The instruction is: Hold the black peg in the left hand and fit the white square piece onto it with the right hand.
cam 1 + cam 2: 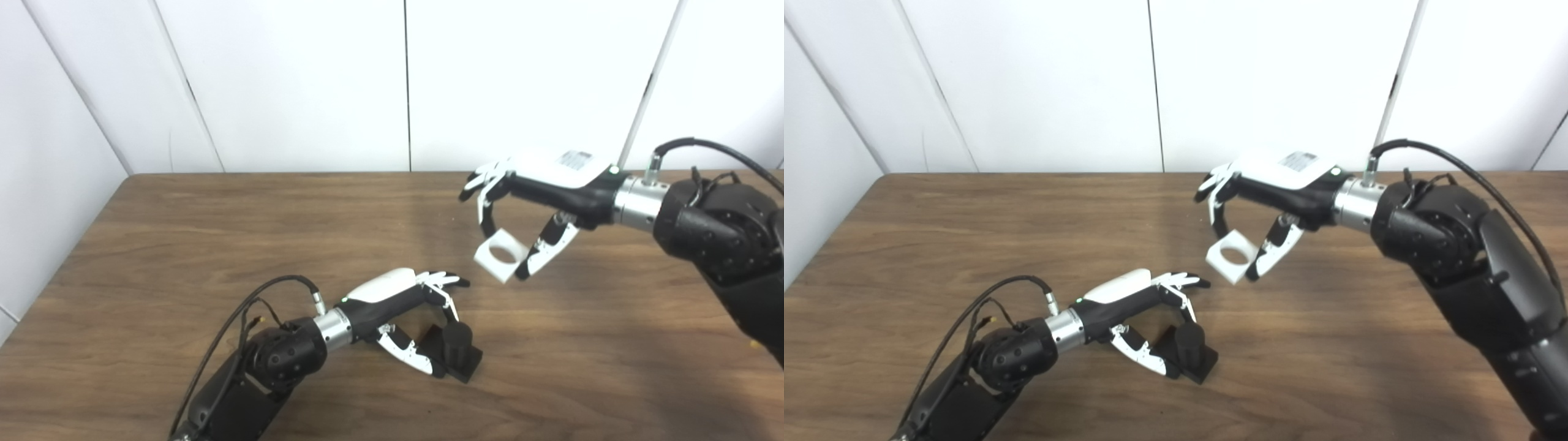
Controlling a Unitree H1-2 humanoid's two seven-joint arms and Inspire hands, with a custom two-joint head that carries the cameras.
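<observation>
The black peg (457, 348), a short cylinder on a square black base, rests on the table near the front centre. My left hand (409, 306) is around it, thumb against the base's near side and fingers curled over the far side. The white square piece (501, 254), with a round hole through it, hangs above the table up and to the right of the peg. My right hand (531, 202) is shut on it, fingers on its far edge and thumb on its near right edge. A clear gap separates piece and peg.
The wooden table (184, 245) stretches wide to the left and back, ending at white wall panels (294, 79). A black cable (245, 312) loops off my left wrist, and another cable (710, 147) arches over my right forearm.
</observation>
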